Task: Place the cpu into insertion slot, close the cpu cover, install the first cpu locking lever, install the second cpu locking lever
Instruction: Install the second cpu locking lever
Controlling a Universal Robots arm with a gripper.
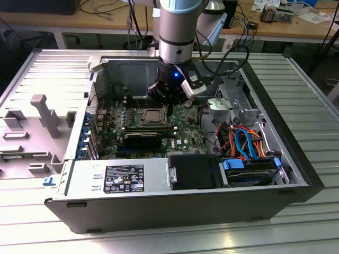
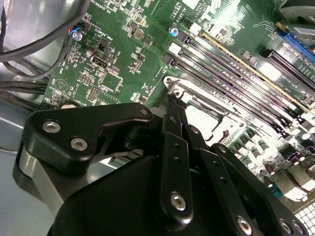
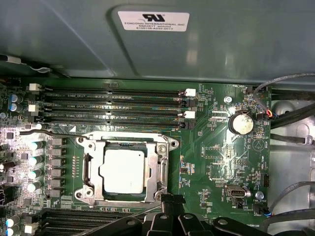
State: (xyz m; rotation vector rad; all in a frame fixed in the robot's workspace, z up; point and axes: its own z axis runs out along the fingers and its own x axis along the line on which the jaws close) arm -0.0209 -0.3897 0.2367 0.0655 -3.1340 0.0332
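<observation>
While the claw hovers, the cpu sits socketed.

We see a ribbed aluminium table carrying an open computer case lying on its side. Just beside the case, on the exterior view's left, a grey parts holder stands.
</observation>
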